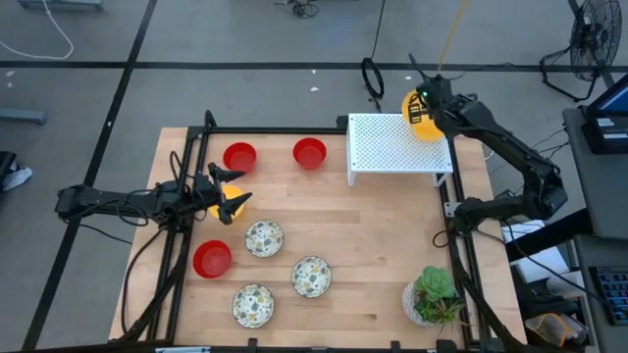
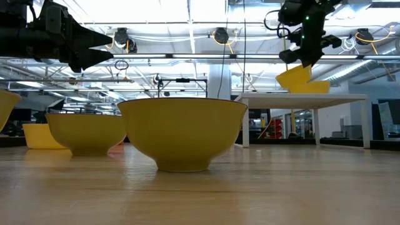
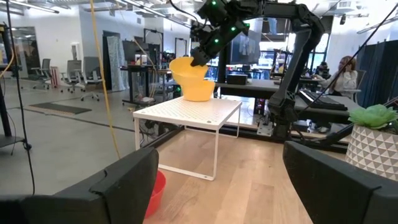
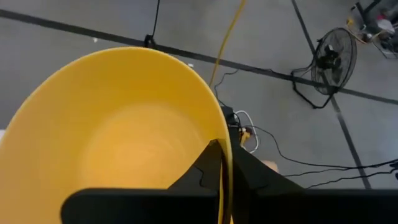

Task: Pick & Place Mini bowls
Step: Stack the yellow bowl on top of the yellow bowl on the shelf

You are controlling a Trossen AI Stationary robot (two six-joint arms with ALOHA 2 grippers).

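Holding a yellow mini bowl (image 4: 118,143) by its rim, the right gripper (image 1: 425,102) hangs over the far corner of the white perforated rack (image 1: 397,145), its fingers pinched on the bowl's wall, as the right wrist view shows. In the left wrist view the held bowl is tilted above a second yellow bowl (image 3: 199,89) that already sits on the rack just below it, so the step in hand looks like nesting or setting down beside that one. Doing it well likely means levelling the bowl first, lowering it straight down until its foot meets the bowl or rack beneath the gripper, and only then letting go; a tilted drop could make it roll off the nearby rack edge. The left gripper (image 1: 228,192) waits well away over the table, fingers spread and empty, directly above another yellow bowl (image 1: 234,203), with red bowls (image 1: 239,156) and speckled bowls (image 1: 264,237) close around it.
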